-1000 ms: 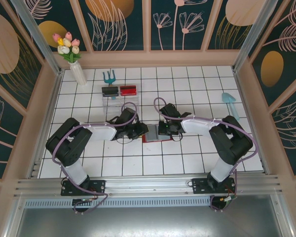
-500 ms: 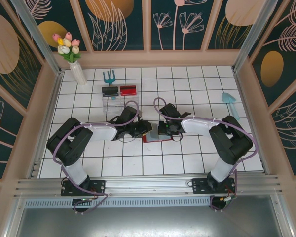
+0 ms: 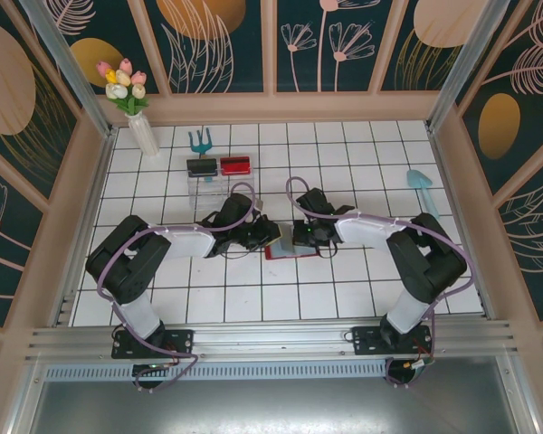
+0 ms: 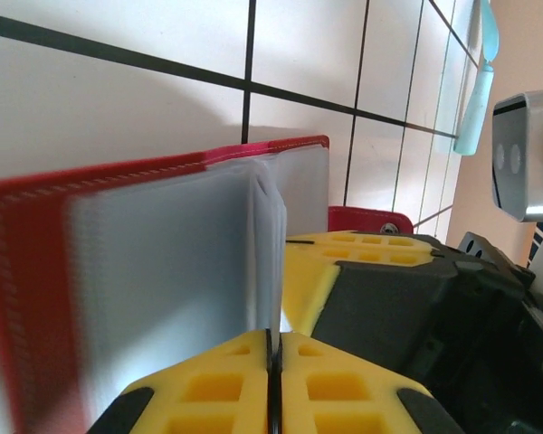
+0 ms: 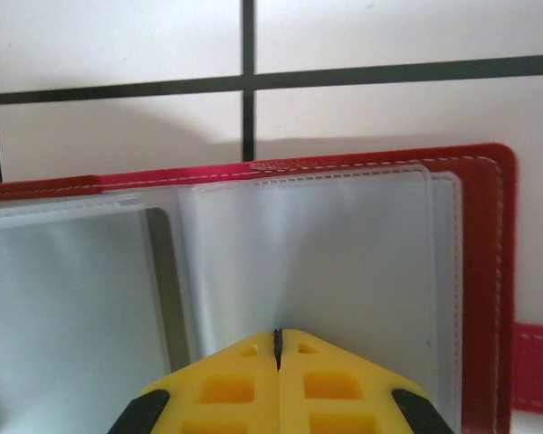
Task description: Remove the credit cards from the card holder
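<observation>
Item: card holder (image 3: 281,246), red, lying open on white tiled table (image 3: 208,298), mid-table, between my two claws. Clear pocket leaves (image 5: 344,244) fanned up. My left claw (image 4: 271,342): pads together, nipping edge of one leaf. My right claw (image 5: 277,342): pads together at leaf's near edge; grip on it unclear. Credit cards: cannot tell through cloudy pockets.

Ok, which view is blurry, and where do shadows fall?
Left wrist: the card holder blurs near the lens, the tiles beyond stay sharp. Right wrist: crisp, soft shadow on the tiles along its far edge. Top view: evenly lit, sharp.
</observation>
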Tool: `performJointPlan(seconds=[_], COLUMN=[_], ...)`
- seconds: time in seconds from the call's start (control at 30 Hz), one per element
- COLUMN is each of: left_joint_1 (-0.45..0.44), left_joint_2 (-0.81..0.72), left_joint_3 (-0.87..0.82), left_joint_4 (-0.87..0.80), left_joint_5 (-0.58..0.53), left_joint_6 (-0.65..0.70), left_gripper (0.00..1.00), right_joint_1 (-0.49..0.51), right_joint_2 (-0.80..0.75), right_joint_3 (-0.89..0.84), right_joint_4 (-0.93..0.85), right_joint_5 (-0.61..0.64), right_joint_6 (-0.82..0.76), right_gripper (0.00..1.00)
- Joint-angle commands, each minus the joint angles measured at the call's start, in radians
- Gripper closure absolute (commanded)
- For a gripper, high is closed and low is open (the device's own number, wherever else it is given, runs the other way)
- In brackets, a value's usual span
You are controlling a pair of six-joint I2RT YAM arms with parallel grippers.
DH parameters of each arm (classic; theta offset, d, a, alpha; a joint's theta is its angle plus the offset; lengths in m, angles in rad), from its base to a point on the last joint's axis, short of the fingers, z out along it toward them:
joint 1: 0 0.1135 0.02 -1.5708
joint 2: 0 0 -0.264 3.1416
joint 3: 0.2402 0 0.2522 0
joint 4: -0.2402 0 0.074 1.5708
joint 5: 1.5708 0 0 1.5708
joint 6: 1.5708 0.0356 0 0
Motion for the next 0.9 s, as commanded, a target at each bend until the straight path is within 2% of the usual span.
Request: performJointPlan(seconds=[0.0, 0.23, 0.63, 0.77, 0.87], left_joint_1=[-0.007, -0.007, -0.009, -0.009, -0.008], left_joint_2=[0.013, 0.040, 0.087, 0.086, 0.088], left_joint_3=[0.000, 0.002, 0.019, 0.010, 0.001], left_joint_4=[0.100, 0.200, 0.207, 0.252, 0.288], left_joint_5=[0.040, 0.086, 0.100, 0.115, 0.121], left_joint_6=[-0.025, -0.055, -0.060, -0.076, -0.092], left_gripper=[0.87, 0.75, 0.81, 0.74, 0.73], right_joint_1=[-0.025, -0.049, -0.051, -0.051, -0.053], right_joint_2=[-0.047, -0.036, -0.014, -0.007, -0.005], right_joint_3=[-0.026, -0.048, -0.040, -0.037, -0.034], right_joint_4=[-0.007, 0.009, 0.014, 0.016, 0.016], right_joint_5=[0.014, -0.017, -0.027, -0.029, -0.031], right_joint_6=[0.018, 0.018, 0.016, 0.016, 0.016], right_gripper=[1.00, 1.00, 1.00, 1.00, 1.00])
